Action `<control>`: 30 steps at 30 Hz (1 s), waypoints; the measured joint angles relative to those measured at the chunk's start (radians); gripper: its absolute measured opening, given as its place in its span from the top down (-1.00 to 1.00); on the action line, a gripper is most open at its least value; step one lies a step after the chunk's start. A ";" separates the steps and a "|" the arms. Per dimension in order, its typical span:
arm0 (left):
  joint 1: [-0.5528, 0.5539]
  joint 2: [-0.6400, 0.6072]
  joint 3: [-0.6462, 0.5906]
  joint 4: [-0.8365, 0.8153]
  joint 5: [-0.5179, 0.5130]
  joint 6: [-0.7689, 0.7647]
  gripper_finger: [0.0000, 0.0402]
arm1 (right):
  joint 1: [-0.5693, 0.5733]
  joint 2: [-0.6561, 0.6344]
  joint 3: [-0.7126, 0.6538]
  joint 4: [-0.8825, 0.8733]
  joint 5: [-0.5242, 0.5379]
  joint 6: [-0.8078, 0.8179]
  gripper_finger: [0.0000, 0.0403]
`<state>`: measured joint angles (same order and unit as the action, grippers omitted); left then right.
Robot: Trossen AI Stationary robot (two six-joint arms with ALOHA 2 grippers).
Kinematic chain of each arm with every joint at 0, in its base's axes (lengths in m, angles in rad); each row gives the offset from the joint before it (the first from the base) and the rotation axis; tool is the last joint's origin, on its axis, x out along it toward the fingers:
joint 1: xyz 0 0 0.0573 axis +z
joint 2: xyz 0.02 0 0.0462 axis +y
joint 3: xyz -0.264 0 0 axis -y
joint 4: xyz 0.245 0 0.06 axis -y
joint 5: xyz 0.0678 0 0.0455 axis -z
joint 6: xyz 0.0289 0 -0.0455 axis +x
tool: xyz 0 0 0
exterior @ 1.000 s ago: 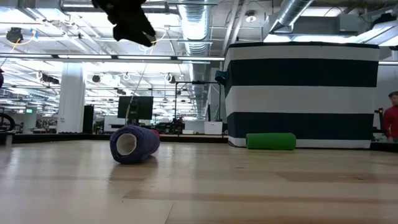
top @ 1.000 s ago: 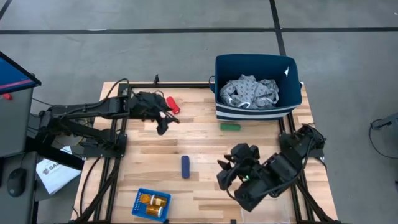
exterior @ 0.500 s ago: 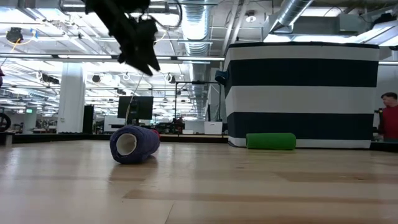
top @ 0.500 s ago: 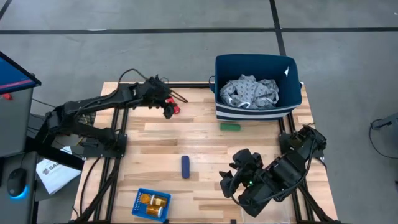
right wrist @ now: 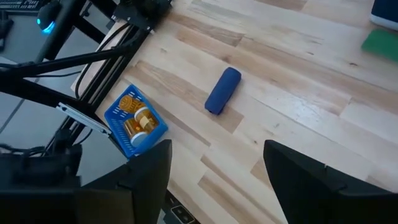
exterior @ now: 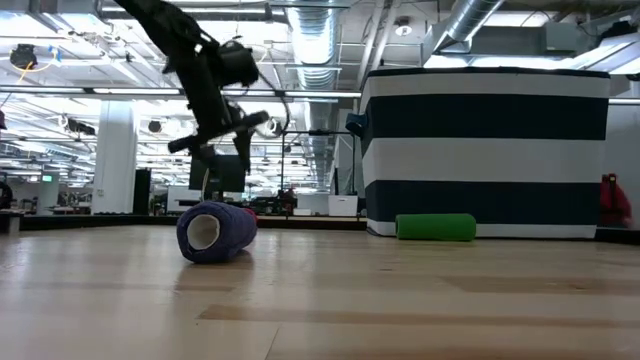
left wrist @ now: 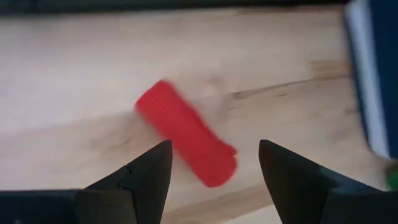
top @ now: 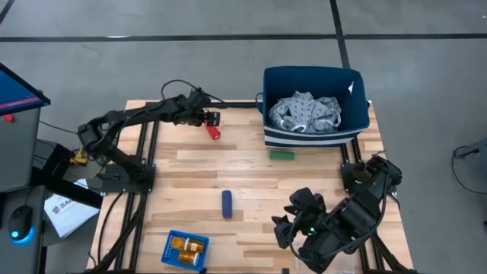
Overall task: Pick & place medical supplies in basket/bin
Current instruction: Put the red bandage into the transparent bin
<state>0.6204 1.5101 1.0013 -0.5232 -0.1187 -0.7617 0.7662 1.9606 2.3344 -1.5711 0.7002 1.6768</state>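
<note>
My left gripper (top: 208,121) (left wrist: 213,149) is open near the table's far edge, just over the red cylinder (top: 214,132) (left wrist: 185,132). The cylinder lies on its side on the wood between the spread fingers, untouched. In the low view the left gripper (exterior: 212,133) hangs above the table. My right gripper (top: 285,224) (right wrist: 217,146) is open and waits at the near right. The dark blue cylinder (top: 227,203) and the green cylinder (top: 281,155) lie on the table. The grey patterned cloth (top: 308,113) sits in the navy striped bin (top: 351,122). Orange pill bottles (right wrist: 138,118) lie in the small blue basket (top: 171,242). A clear tray shows at the near right edge, partly under my right arm.
The navy bin (exterior: 485,150) stands at the far right corner, with the green cylinder (exterior: 436,227) in front of its near wall. The dark blue cylinder (exterior: 215,232) lies mid-table. The blue basket (right wrist: 118,134) sits at the near left edge. Bare wood lies between them.
My left gripper has moved toward the far edge and come down over the red cylinder, tipping over as the arm reached out. My right arm has drawn back toward the near edge. None of the supplies has moved.
</note>
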 joint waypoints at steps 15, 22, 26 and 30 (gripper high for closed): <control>-0.030 0.139 0.001 0.050 0.018 -0.351 -0.16 | 0.091 -0.096 -0.206 -0.001 0.038 0.236 -0.24; -0.030 0.178 0.001 0.058 0.014 -0.404 -0.16 | 0.103 -0.105 -0.227 0.000 0.049 0.260 -0.24; -0.030 0.197 0.001 0.056 0.013 -0.425 -0.16 | 0.105 -0.105 -0.227 0.000 0.049 0.257 -0.24; -0.032 0.220 0.001 0.060 0.016 -0.426 -0.16 | 0.105 -0.105 -0.227 0.000 0.049 0.253 -0.24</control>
<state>0.5888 1.7304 1.0023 -0.4637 -0.1030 -1.1878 0.8715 1.8560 2.1071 -1.5711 0.7494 1.9301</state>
